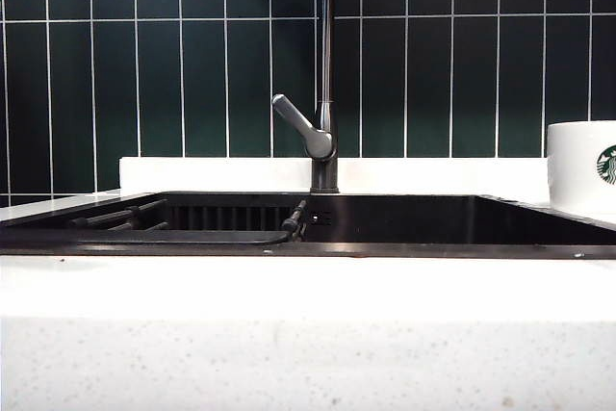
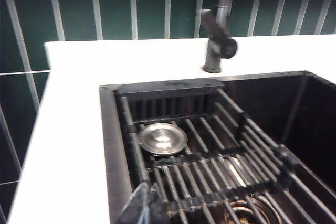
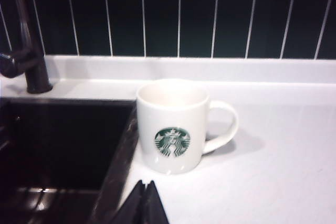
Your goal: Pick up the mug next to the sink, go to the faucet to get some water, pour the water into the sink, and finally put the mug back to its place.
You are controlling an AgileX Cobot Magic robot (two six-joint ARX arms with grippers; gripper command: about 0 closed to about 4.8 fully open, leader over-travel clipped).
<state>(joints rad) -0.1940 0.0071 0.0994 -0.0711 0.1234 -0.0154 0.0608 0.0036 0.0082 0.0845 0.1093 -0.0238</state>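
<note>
Exterior view: neither arm is showing here; the faucet (image 1: 325,64) is standing behind the sink (image 1: 404,223), its grey lever (image 1: 300,125) angling up to the left.
Mug: the mug (image 1: 583,166) is sitting upright on the white tabletop (image 1: 289,353) at the right end of the sink, logo facing the camera.
Right pincer: the right pincer (image 3: 143,203) is sitting low over the tabletop just in front of the mug (image 3: 173,125), its dark tips pressed together, holding nothing and pointing at the logo side.
Left pincer: the left pincer (image 2: 140,205) is hanging over the near left corner of the sink (image 2: 113,145), closed and empty, aiming across the slotted rack (image 2: 210,166) toward the faucet (image 2: 219,24).
Rack: a round metal drain cover (image 2: 163,138) is lying on top of the bars.
</note>
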